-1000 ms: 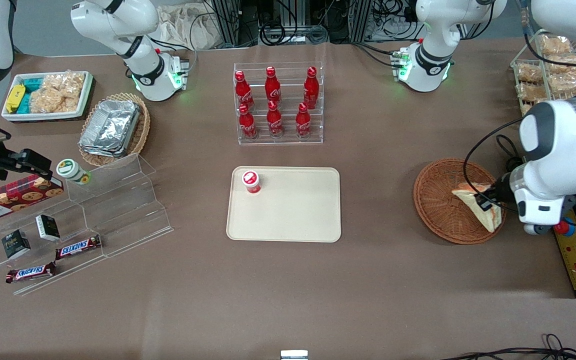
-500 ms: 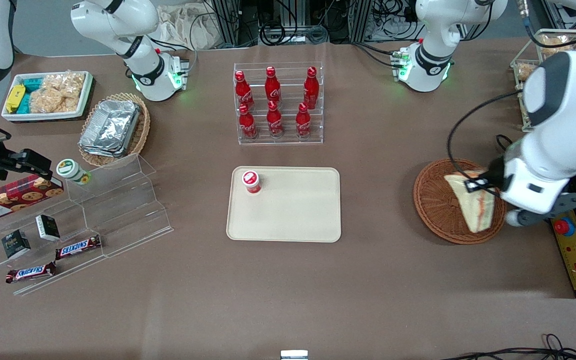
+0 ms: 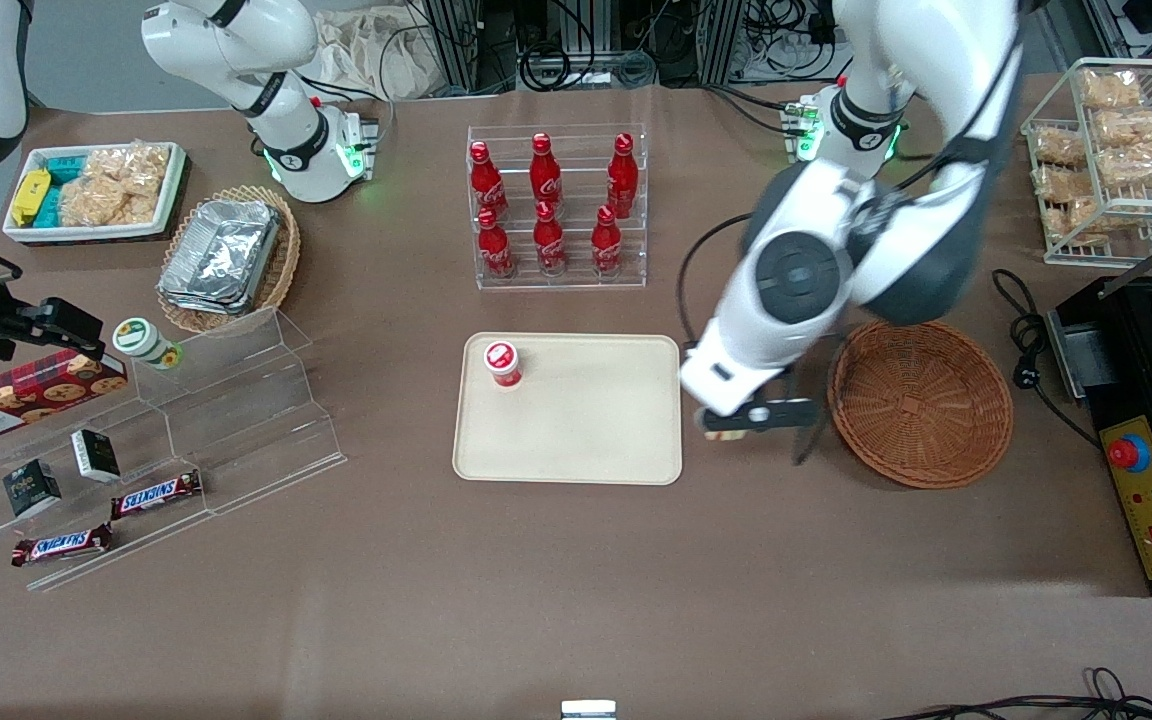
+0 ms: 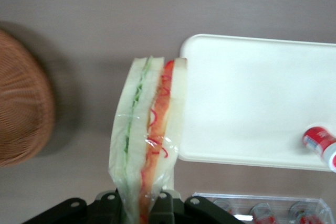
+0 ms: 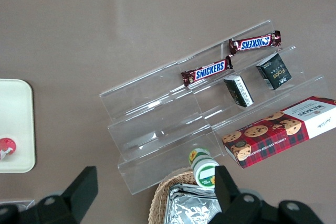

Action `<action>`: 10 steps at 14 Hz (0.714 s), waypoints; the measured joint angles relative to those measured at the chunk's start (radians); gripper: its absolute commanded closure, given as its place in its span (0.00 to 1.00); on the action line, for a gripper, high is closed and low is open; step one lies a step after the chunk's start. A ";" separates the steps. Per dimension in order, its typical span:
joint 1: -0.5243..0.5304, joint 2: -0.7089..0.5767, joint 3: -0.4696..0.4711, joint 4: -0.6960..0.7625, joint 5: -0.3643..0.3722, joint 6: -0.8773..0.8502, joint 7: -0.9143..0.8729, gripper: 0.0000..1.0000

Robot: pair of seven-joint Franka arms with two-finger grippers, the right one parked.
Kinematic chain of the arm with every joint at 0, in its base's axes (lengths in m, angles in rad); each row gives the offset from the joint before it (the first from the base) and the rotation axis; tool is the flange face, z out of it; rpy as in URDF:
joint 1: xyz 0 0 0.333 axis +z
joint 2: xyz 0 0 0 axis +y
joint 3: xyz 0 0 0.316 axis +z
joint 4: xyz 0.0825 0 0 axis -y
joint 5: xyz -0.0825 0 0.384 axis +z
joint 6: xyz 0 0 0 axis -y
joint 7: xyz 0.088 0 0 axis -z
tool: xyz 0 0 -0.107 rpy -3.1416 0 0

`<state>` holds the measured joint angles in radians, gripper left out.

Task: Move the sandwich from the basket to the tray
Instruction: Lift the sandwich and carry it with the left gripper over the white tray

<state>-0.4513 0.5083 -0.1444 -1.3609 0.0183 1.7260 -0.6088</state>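
My left gripper (image 3: 736, 428) is shut on the sandwich and holds it above the table, between the tray (image 3: 586, 440) and the basket (image 3: 921, 400). In the front view the wrist hides nearly all of the sandwich; only a tan sliver (image 3: 724, 435) shows. In the left wrist view the gripper (image 4: 140, 203) grips the wrapped sandwich (image 4: 149, 129), with green and red filling, by its narrow end. Its wide end reaches the edge of the tray (image 4: 252, 98). The round reddish-brown basket (image 4: 21, 114) has nothing in it.
A small red-capped bottle (image 3: 503, 363) stands on the tray's corner farthest from the basket. A clear rack of red bottles (image 3: 556, 205) stands farther from the front camera than the tray. A wire rack of snacks (image 3: 1116, 150) and a control box (image 3: 1151, 500) lie at the working arm's end.
The gripper lifted the sandwich out of the basket and carried it toward the tray. The basket is now bare.
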 measured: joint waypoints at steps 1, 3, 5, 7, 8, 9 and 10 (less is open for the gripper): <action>-0.028 0.050 0.000 0.017 0.001 0.040 -0.013 1.00; -0.058 0.135 0.000 0.030 0.000 0.114 -0.029 1.00; -0.064 0.200 0.000 0.034 0.000 0.155 -0.045 1.00; -0.069 0.240 0.000 0.035 0.000 0.198 -0.082 1.00; -0.070 0.252 0.000 0.035 0.000 0.211 -0.095 1.00; -0.071 0.260 0.000 0.033 0.000 0.222 -0.103 1.00; -0.072 0.266 0.000 0.026 0.000 0.239 -0.109 1.00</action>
<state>-0.5230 0.7741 -0.1440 -1.3346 0.0180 1.9654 -0.7176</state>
